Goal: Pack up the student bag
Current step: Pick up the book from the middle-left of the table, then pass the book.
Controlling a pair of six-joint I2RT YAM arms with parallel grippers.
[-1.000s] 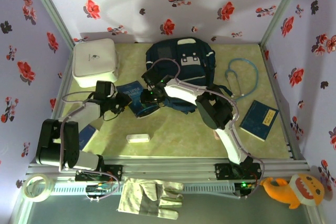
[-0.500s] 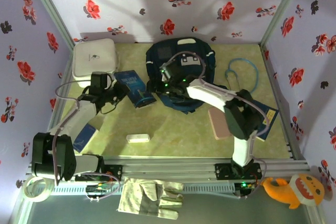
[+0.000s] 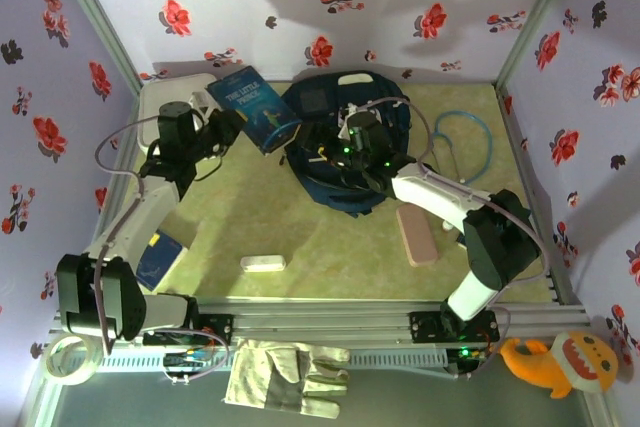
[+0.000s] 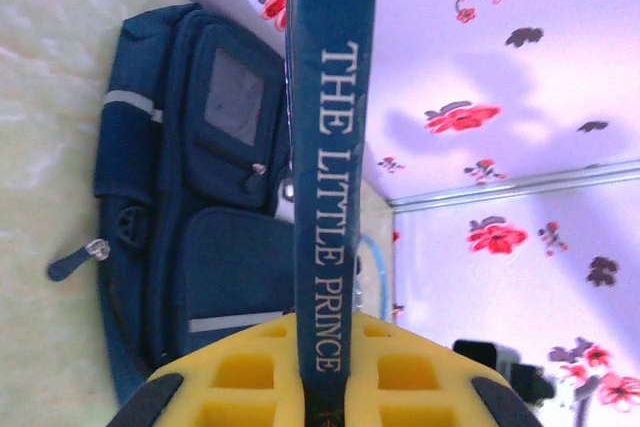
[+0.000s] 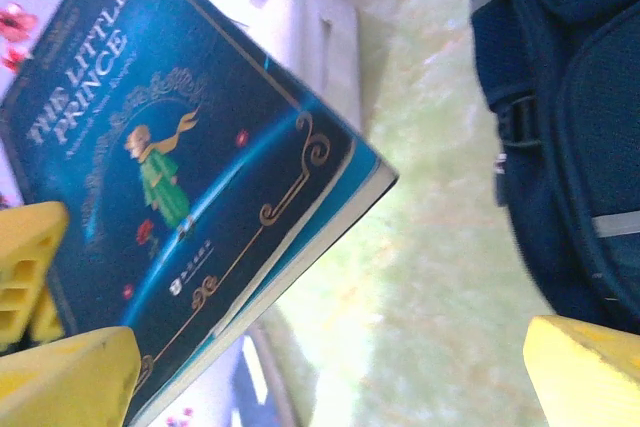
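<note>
From above, the left gripper (image 3: 226, 128) is clamped on a blue book (image 3: 252, 107) and holds it up off the surface (image 3: 330, 247), near the back wall. The book sits between the white box (image 3: 160, 115) and the student bag (image 3: 312, 112). The bag lies flat at the back middle of the surface, and the right gripper (image 3: 322, 155) hovers over its near left part. A light-blue stethoscope (image 3: 462, 147) lies to the right of the bag, and a pink flat case (image 3: 415, 233) lies in front of it.

From the left wrist, the book's spine reads "THE LITTLE PRINCE" (image 4: 330, 197). It stands edge-on, pinched between the yellow fingers (image 4: 240, 375) of the left gripper (image 4: 325, 392). The student bag (image 4: 200, 247) lies beyond it with its front pockets facing up.

From the right wrist, the right gripper (image 5: 330, 377) has its jaws spread wide with nothing between them. The book's cover (image 5: 170, 177) tilts across the left side. The student bag (image 5: 570, 127) is at the right edge and the white box (image 5: 310, 47) is behind.
</note>
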